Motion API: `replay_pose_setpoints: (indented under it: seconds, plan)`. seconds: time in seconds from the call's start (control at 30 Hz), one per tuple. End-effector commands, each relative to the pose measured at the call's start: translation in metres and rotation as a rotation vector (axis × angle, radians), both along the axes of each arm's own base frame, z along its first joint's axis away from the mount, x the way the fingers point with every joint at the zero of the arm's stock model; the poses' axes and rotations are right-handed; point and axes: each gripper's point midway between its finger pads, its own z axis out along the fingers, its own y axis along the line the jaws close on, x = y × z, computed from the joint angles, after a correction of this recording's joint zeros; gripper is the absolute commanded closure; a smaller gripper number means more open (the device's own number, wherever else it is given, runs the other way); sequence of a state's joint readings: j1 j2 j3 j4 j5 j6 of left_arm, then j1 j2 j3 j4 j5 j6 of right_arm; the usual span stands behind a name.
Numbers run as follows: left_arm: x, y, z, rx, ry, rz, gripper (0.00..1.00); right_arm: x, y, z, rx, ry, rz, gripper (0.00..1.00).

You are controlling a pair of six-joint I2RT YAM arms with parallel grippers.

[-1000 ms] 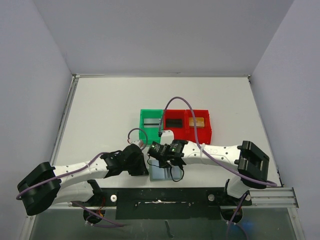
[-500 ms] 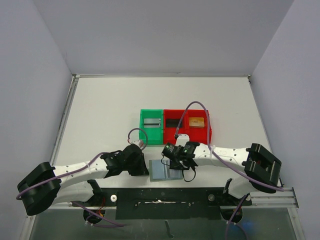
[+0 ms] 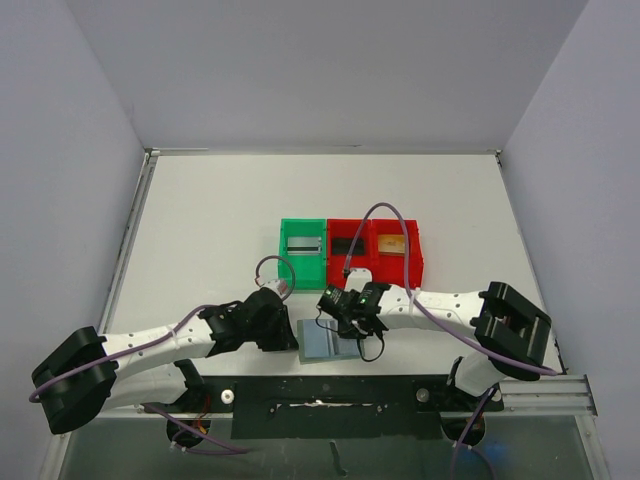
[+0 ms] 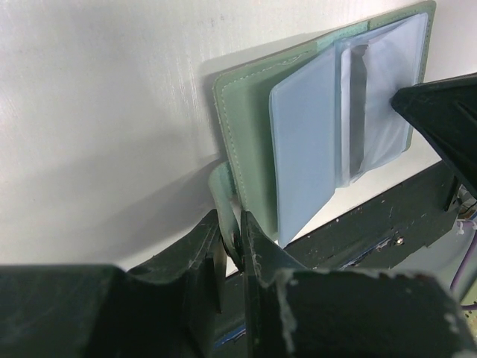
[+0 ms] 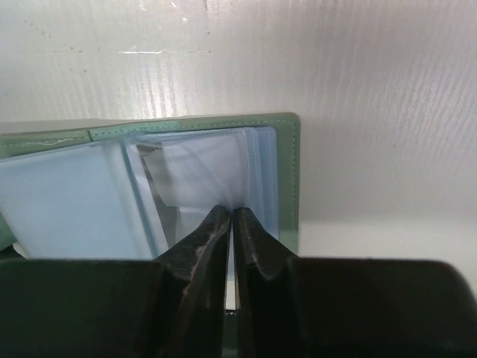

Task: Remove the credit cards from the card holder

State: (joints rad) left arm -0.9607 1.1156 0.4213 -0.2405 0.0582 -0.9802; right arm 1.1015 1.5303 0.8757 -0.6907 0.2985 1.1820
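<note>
The card holder [image 3: 318, 346] lies open near the table's front edge, grey-green outside with pale blue clear pockets [image 4: 313, 142]. My left gripper [image 4: 232, 240] is shut on its green strap [image 4: 222, 186] at the left side. My right gripper [image 5: 232, 213] is shut on a thin clear pocket leaf at the right panel's edge [image 5: 257, 168], which puckers at the tips. Whether a credit card sits in that pinch I cannot tell. No credit cards show clearly; pale sheets fill the pockets. From above, the left gripper [image 3: 294, 337] and the right gripper [image 3: 352, 333] flank the holder.
A green bin [image 3: 303, 262] and two joined red bins [image 3: 375, 268] stand just behind the holder, each with a flat item inside. A black rail [image 3: 330, 405] runs along the front edge right below the holder. White walls close in the table.
The right arm swung right, then came back a little left, and its gripper now sits on the holder's right panel. The holder lies as open as a second ago. The left arm held still.
</note>
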Motion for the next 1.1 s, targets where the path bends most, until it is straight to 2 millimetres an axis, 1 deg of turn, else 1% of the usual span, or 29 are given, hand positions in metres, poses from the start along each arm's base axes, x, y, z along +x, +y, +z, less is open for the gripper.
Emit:
replay_pose_setpoints:
  seconds: [0.0,0.17,0.37,0.4,0.57,0.73,0.8,0.83,0.87,0.93,0.97,1.07]
  plan:
    - [0.006,-0.014,0.015,-0.056,-0.042,-0.028,0.88,0.01,0.014,0.019,0.009,-0.059,0.017,0.94]
    - [0.007,-0.016,0.016,-0.064,-0.045,-0.026,0.89,0.011,0.016,0.034,-0.042,-0.084,0.039,1.0]
    - [0.008,-0.016,0.014,-0.069,-0.044,-0.016,0.89,0.012,0.029,0.05,-0.061,-0.108,0.08,1.0]
    - [0.008,-0.016,0.014,-0.071,-0.044,-0.013,0.89,0.014,0.034,0.054,-0.058,-0.119,0.086,1.0]
    - [0.009,-0.016,0.013,-0.074,-0.046,-0.002,0.89,0.014,0.057,0.06,-0.021,-0.129,0.14,1.0]
    - [0.01,-0.015,0.013,-0.077,-0.047,0.015,0.89,0.014,0.083,0.06,0.048,-0.127,0.186,0.94]
    - [0.01,-0.014,0.012,-0.082,-0.047,0.025,0.89,0.012,0.099,0.06,0.118,-0.121,0.22,0.92]
    - [0.01,-0.014,0.013,-0.086,-0.049,0.03,0.89,0.011,0.103,0.059,0.137,-0.117,0.228,0.91]
    - [0.01,-0.013,0.013,-0.088,-0.05,0.034,0.89,0.01,0.104,0.059,0.145,-0.116,0.227,0.9]
    - [0.01,-0.012,0.014,-0.089,-0.052,0.039,0.89,0.012,0.1,0.06,0.138,-0.123,0.211,0.84]
    - [0.01,-0.011,0.014,-0.09,-0.053,0.041,0.89,0.014,0.092,0.061,0.119,-0.133,0.188,0.82]
    - [0.01,-0.011,0.016,-0.095,-0.058,0.043,0.89,0.019,0.058,0.059,0.062,-0.146,0.088,0.76]
